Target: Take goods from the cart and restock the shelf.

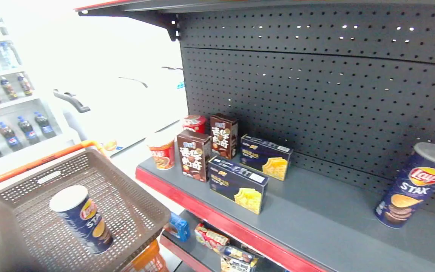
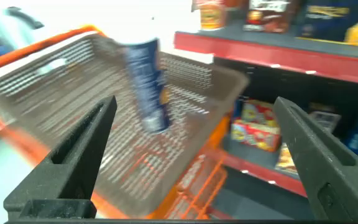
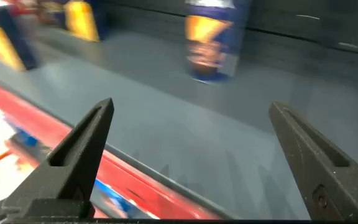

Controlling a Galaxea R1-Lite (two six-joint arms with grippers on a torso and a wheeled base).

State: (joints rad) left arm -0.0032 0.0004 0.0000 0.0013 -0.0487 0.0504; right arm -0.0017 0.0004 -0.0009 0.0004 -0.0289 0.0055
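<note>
**Desk:** Where's the stock?

**Me:** I see one chip can [image 1: 81,219] standing in the cart's brown basket [image 1: 127,181]. A second chip can [image 1: 414,185] stands on the grey shelf [image 1: 315,226] by the pegboard, well apart from the blue boxes [image 1: 240,185].

**Desk:** And your grippers?

**Me:** My left gripper [image 2: 196,104] is spread wide with nothing in it, facing the basket and its can. My right gripper [image 3: 191,107] is spread wide too, holding nothing, facing the can on the shelf.
</note>
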